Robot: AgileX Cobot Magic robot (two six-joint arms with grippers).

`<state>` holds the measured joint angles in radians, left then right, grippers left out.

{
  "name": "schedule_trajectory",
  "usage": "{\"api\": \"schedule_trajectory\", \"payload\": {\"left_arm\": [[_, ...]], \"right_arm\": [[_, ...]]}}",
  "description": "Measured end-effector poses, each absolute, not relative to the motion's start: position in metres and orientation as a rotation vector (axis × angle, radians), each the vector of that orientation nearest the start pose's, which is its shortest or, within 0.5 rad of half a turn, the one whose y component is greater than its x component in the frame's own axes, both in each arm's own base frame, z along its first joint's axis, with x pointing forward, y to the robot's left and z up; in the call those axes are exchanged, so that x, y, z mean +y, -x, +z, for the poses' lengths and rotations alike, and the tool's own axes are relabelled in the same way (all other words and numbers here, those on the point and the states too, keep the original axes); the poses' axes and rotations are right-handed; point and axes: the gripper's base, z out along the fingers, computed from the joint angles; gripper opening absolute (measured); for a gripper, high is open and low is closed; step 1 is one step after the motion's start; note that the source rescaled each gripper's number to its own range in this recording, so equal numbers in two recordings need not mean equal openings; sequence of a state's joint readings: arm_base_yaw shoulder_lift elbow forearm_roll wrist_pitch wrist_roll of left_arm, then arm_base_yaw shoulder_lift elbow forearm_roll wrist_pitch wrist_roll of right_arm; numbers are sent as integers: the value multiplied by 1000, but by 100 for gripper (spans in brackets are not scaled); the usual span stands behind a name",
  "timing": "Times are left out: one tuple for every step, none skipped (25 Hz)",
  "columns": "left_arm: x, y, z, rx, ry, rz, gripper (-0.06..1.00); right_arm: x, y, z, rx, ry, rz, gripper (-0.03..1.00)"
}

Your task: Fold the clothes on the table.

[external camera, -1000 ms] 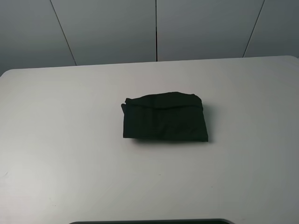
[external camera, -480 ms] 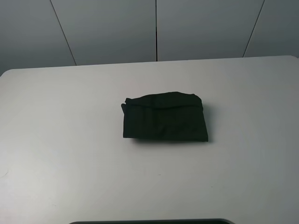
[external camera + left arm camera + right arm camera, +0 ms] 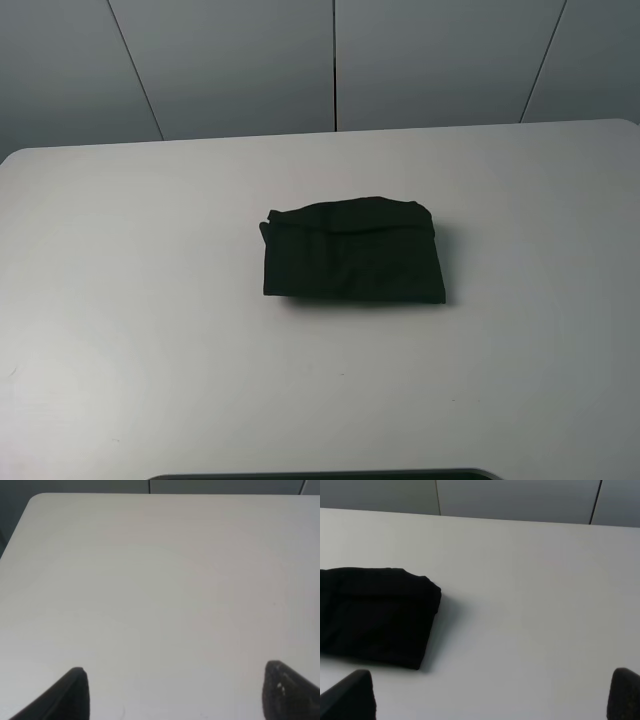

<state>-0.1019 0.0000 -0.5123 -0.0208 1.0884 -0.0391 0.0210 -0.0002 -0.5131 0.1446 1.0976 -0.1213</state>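
While folded, clothes (image 3: 375, 615) lie clear of right gripper (image 3: 490, 695).

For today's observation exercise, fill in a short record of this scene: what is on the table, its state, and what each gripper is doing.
item: black garment
state: folded into a compact rectangle, lying flat
place: middle of the white table
left gripper: open, over bare table, holding nothing
right gripper: open, apart from the garment, holding nothing
contact: neither gripper touches the garment
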Motion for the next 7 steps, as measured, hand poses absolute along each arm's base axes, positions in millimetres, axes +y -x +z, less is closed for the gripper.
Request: {"api": "schedule_trajectory", "payload": {"left_arm": [[-1,8,278,2060,-66,-112,94],[-1,8,278,2060,-66,-112,94],[-1,8,278,2060,-66,-112,94],[-1,8,278,2060,-66,-112,94],[-1,8,278,2060,-66,-112,94],[-1,8,278,2060,-66,-112,94],[-1,8,278,2060,-66,-112,94]], "right_arm": [[11,9,279,2055,158,112,100],[11,9,279,2055,158,112,100],[11,9,279,2055,158,112,100],[11,9,279,2055,158,112,100],[11,9,279,2055,158,112,100],[11,9,279,2055,158,112,100],[11,9,279,2055,158,112,100]]}}
